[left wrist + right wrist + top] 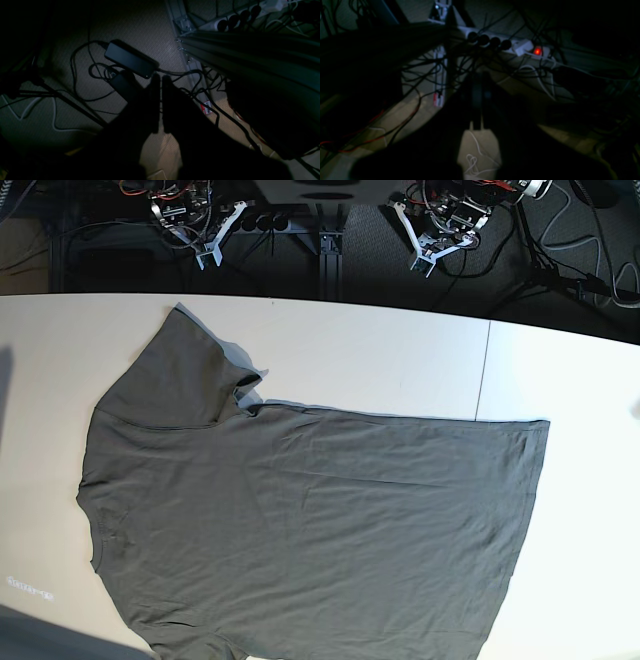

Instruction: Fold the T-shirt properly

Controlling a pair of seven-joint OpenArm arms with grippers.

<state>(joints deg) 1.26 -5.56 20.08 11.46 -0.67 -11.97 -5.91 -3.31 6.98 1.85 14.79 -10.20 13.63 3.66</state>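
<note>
The dark grey-olive T-shirt (310, 520) lies spread flat on the white table (400, 360), neck end to the left and hem to the right. One sleeve (180, 370) points to the far left; the near side runs off the bottom edge. My left gripper (424, 262) hangs past the table's far edge at the upper right, fingers together and empty; its wrist view shows it (161, 77) over the floor. My right gripper (207, 256) hangs past the far edge at the upper left, also shut and empty, and shows dark in its wrist view (478, 76).
Both wrist views are dim and look down at the floor behind the table: a black power adapter (130, 60), tangled cables, a power strip (505, 45) with a lit red switch (537, 51), and metal frame legs (190, 62). A tripod leg (560, 278) stands at the back right.
</note>
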